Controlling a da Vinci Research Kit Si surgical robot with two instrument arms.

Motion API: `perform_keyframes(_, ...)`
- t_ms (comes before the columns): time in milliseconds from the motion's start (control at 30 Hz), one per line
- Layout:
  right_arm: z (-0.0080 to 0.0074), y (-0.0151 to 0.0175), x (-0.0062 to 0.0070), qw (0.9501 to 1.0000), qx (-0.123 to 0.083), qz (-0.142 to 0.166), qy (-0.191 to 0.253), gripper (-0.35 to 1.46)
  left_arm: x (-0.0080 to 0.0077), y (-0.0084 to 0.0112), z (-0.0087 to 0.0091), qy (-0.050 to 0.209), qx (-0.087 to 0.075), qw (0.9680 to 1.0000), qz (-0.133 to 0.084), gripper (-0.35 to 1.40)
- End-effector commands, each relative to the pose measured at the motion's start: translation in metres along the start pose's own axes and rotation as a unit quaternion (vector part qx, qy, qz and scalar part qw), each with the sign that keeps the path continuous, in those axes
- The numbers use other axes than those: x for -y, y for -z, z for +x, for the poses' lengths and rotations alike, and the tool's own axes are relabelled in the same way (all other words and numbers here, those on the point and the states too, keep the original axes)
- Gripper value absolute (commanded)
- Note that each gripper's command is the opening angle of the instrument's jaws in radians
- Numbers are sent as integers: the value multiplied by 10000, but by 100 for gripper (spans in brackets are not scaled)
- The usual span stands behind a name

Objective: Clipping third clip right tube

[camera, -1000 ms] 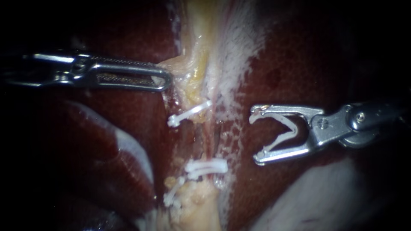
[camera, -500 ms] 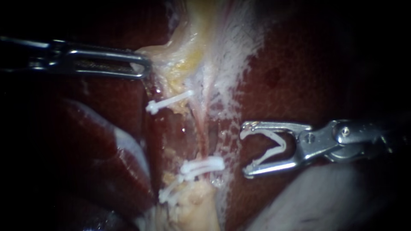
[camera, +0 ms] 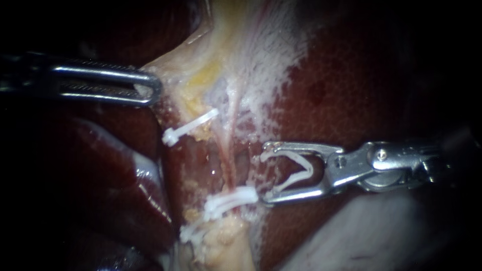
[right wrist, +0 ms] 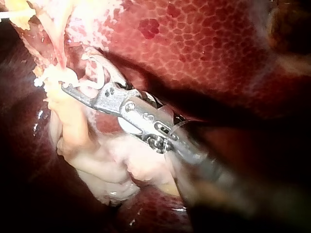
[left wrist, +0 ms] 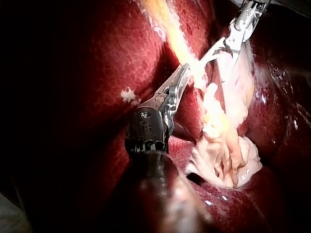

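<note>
A thin pink tube (camera: 229,150) runs down the middle of the endoscope view between yellowish fat and the dark liver (camera: 351,85). One white clip (camera: 190,129) crosses the tissue higher up. Two more white clips (camera: 230,199) sit lower. My right instrument (camera: 264,173) holds a spread white clip (camera: 293,173) in its wide jaws, just right of the tube and not around it. Its lower jaw tip lies beside the lower clips. My left instrument (camera: 150,90) is shut on pale tissue (camera: 173,68) and holds it stretched to the left. The right wrist view shows the loaded jaws (right wrist: 80,73).
Liver lobes (camera: 125,170) bulge at the lower left. A pale mass (camera: 371,236) lies under my right instrument's shaft. In the left wrist view, a lumpy pale stump (left wrist: 221,145) lies beside my left instrument (left wrist: 181,77), and my right instrument (left wrist: 228,46) is ahead of it.
My right instrument has moved left and down with its clip, close to the tube. My left instrument has drawn the pale tissue further left, and the upper clip has shifted with it.
</note>
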Motion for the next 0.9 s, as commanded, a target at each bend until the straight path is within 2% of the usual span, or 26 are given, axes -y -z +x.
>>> perform_keyframes(33, 0, -2, 0, 10000, 0, -8, -28, 58, -1, -1, 2, -3, 1, 10000, -3, -35)
perform_keyframes(400, 7, -30, -4, 10000, 5, 43, -41, 58, 0, -4, 4, -11, 3, 10000, -11, -35)
perform_keyframes(733, -1, -56, -3, 9999, 22, 115, -88, 57, 3, -6, 6, -18, 3, 10000, -3, -35)
perform_keyframes(900, 1, -65, -2, 9998, 25, 133, -116, 56, 4, -7, 6, -19, 3, 10000, -4, -35)
